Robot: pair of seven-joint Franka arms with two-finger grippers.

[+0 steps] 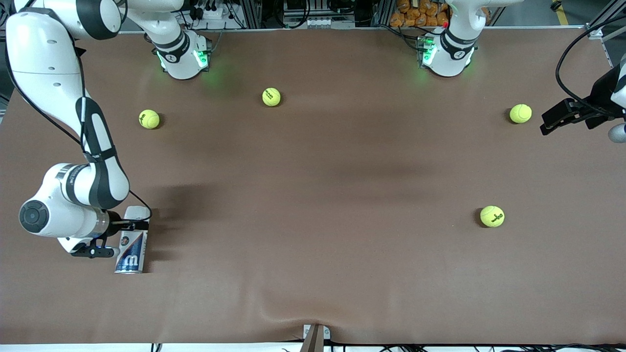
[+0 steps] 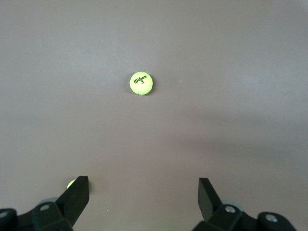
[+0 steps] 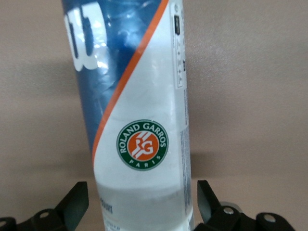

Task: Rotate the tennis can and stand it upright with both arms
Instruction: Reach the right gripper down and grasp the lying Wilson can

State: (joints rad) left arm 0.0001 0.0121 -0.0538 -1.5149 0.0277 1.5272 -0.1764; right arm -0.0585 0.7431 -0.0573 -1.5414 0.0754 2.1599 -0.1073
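The tennis can [image 1: 131, 252] lies on its side on the brown table [image 1: 313, 195], at the right arm's end and close to the front camera. Its navy "W" end with the silver rim points toward that camera. My right gripper [image 1: 131, 226] is down at the can's white end, open. In the right wrist view the can [image 3: 134, 120] fills the space between the gripper's [image 3: 142, 197] fingers, with a small gap at each side. My left gripper [image 1: 550, 124] waits open above the left arm's end of the table, and the left wrist view shows nothing between its [image 2: 143, 192] fingers.
Several yellow-green tennis balls are spread over the table: one [image 1: 520, 113] beside the left gripper, one [image 1: 492, 216] nearer the front camera, two [image 1: 271, 97] [image 1: 149, 119] close to the right arm's base. A ball [image 2: 141, 83] shows in the left wrist view.
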